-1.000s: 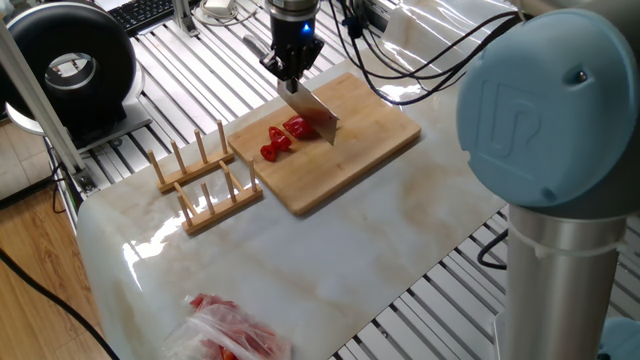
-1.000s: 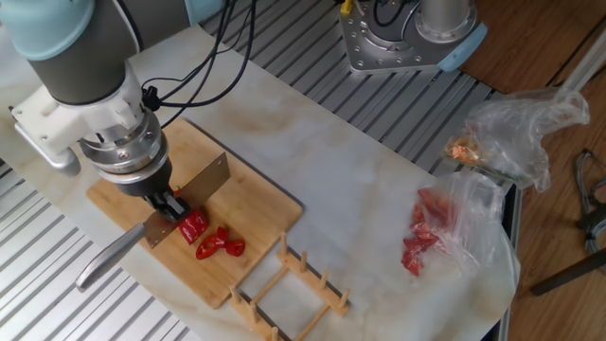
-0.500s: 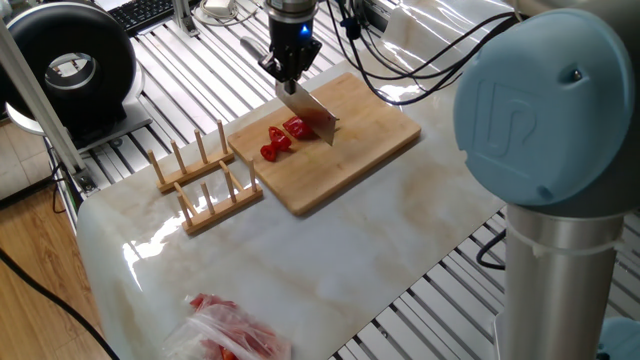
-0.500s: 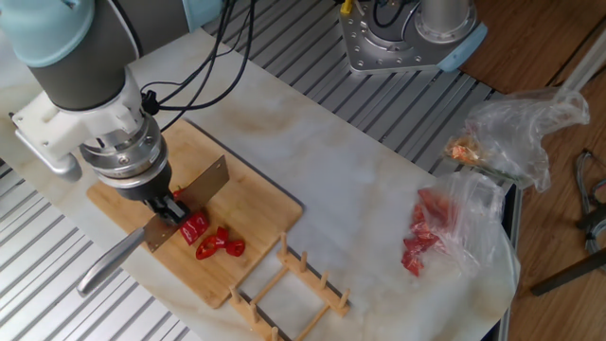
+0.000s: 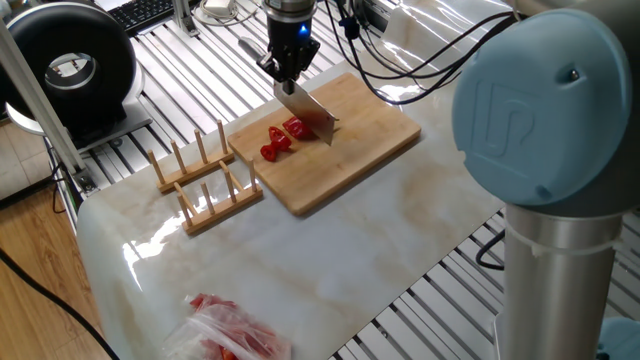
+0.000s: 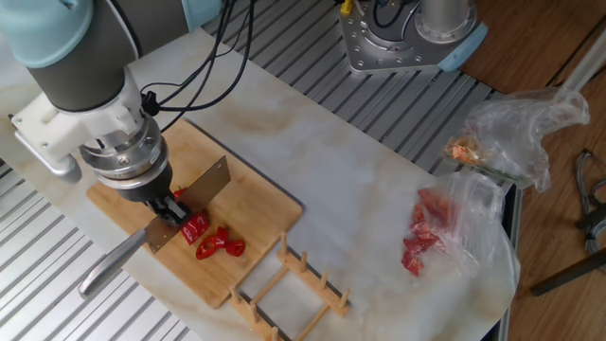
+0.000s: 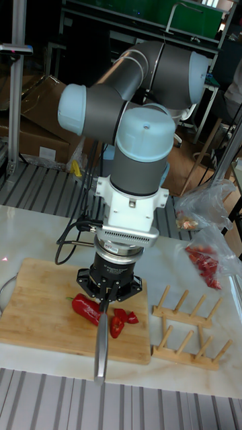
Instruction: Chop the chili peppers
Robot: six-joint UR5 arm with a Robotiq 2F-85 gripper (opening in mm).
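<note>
On the bamboo cutting board lie the chili peppers: a larger glossy red piece and some small cut chunks beside it. My gripper hangs right over the pepper, shut on a knife. Its steel blade stands edge-down at the larger piece, and the handle sticks out past the board's edge. Whether the blade touches the pepper I cannot tell.
A wooden slotted rack stands beside the board. A clear plastic bag with red inside lies further off on the marble top. A black round device sits at the back left.
The gripper and knife have shifted slightly sideways over the board. The pepper pieces lie as before.
</note>
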